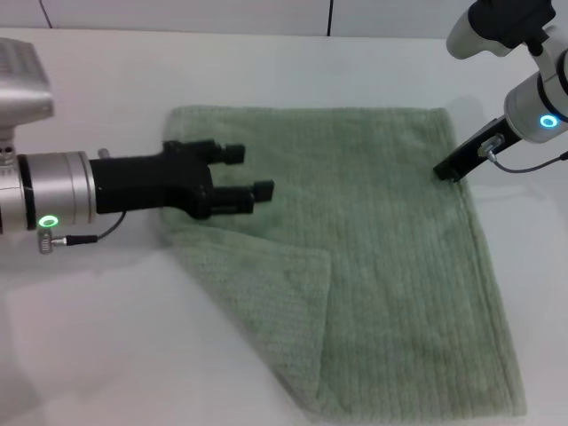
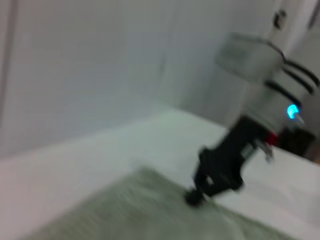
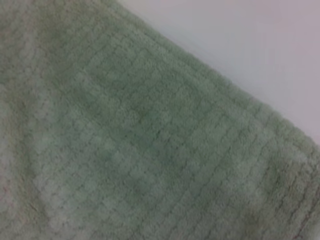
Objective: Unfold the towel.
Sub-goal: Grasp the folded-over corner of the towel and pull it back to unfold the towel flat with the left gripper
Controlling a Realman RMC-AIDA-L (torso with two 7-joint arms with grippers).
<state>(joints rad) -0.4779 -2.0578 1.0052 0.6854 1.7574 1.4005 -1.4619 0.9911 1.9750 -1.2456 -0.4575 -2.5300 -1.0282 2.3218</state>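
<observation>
The pale sage-green towel (image 1: 382,248) lies flat on the white table, with its near left part folded over as a flap (image 1: 257,293). My left gripper (image 1: 253,171) is open and empty, held over the towel's left edge just beyond the flap. My right gripper (image 1: 446,170) is down at the towel's far right edge. It also shows in the left wrist view (image 2: 196,196), at the edge of the towel (image 2: 125,215). In the right wrist view the towel (image 3: 125,140) fills most of the picture.
The white table (image 1: 89,337) surrounds the towel on all sides, with bare surface to the left and behind. A pale wall rises at the table's far side (image 1: 266,16). Bare table shows beside the towel in the right wrist view (image 3: 250,45).
</observation>
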